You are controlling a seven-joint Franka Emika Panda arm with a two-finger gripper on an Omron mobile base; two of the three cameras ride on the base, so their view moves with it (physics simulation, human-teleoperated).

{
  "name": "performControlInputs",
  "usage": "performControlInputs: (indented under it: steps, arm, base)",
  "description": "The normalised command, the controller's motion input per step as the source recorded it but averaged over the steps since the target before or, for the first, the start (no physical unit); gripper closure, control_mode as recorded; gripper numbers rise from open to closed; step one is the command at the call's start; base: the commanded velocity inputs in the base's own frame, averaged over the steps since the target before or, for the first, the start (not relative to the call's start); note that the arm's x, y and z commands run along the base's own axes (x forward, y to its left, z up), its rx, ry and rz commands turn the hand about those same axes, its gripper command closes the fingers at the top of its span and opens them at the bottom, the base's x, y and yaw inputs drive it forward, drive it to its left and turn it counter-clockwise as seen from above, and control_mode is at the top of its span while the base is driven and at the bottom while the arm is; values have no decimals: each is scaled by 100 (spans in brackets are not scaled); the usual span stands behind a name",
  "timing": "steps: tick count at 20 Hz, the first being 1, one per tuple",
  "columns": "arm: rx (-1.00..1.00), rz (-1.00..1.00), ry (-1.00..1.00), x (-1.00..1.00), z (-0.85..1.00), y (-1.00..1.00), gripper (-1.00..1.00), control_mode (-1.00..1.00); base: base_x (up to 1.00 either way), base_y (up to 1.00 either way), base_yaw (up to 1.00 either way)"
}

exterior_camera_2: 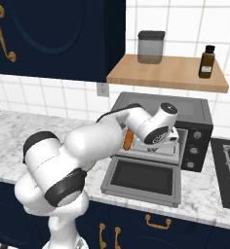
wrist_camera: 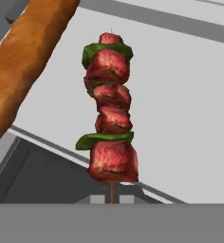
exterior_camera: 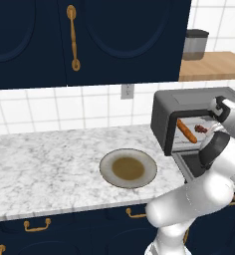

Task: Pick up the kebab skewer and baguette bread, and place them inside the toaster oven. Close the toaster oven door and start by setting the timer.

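Everything here is placed from the toaster oven [exterior_camera: 189,119], the dark box at the right end of the marble counter [exterior_camera: 50,164].

Well to its left, on the counter, sits a round plate [exterior_camera: 128,168] with a brown centre and nothing on it. Above and left of the oven, a wall outlet [exterior_camera: 127,91] shows on the white tiles.

Inside the oven's open mouth, toward the left, the baguette bread [exterior_camera: 187,131] lies slanted on the rack. Just to its right, also inside, is the kebab skewer [exterior_camera: 201,129], a small dark red cluster. In the hand view the kebab skewer [wrist_camera: 110,114] stands lengthwise with red meat chunks and green pieces, its thin stick running down between the fingertips at the bottom edge; the loaf [wrist_camera: 23,61] lies beside it, apart from it.

The toaster oven door [exterior_camera_2: 142,180] lies folded down flat in front of the oven, on the counter.

The gripper [exterior_camera_2: 171,137] reaches into the oven cavity, its jaws closed onto the skewer's stick.

On the oven's right front panel are pale knobs [exterior_camera_2: 195,143].

Above the oven, a wooden shelf [exterior_camera_2: 168,74] carries a grey canister [exterior_camera_2: 150,47] and a brown bottle [exterior_camera_2: 207,62].
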Motion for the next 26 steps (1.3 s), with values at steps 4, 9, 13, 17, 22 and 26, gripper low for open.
performControlInputs:
  steps: [4,9,13,17,22,26]
  arm:
    - [3,-4,0,28,-15,0,100,-100]
    - [3,-2,0,29,0,0,100,-100]
    - [2,-2,-1,11,-4,0,100,-100]
    - [1,-4,-1,1,-17,0,100,-100]
    - [0,-3,0,7,-8,0,-100,-100]
    - [0,-1,-2,2,0,0,-100,-100]
  base:
    - [0,0,0]
    - [0,0,0]
    - [0,0,0]
    - [0,0,0]
    - [0,0,0]
    - [0,0,0]
